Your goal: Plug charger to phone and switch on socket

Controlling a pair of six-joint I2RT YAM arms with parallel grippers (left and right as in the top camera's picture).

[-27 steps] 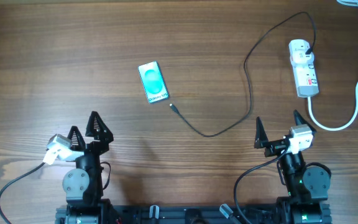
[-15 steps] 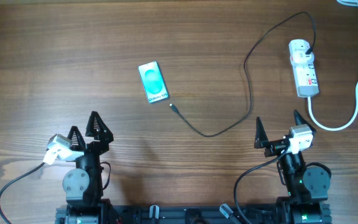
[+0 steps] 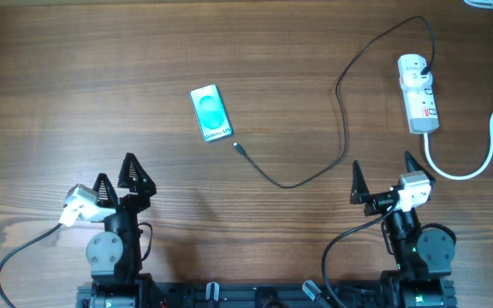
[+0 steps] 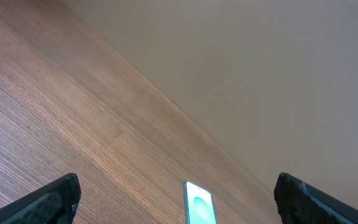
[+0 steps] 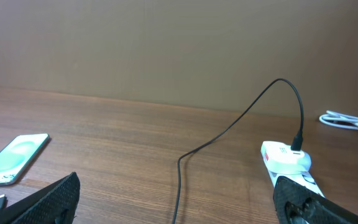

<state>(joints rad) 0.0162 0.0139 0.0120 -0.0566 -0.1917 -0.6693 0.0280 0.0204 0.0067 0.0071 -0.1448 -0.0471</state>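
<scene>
Overhead: left gripper (image 3: 115,168), right gripper (image 3: 382,161) spread wide, empty.
Tip of black charger cable (image 3: 344,128) beside teal flat phone (image 3: 210,113), long axis running away from grippers.

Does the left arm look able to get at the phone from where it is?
Probably yes. The left gripper is open and empty, the phone lies flat ahead of it, and only bare table shows between them. The tip of the charger lies beside the phone, off that path.

Left gripper (image 3: 115,167) and right gripper (image 3: 382,160) are fitted with pointed black jaws, white housings (image 3: 80,205), black cables (image 3: 24,248).
</scene>
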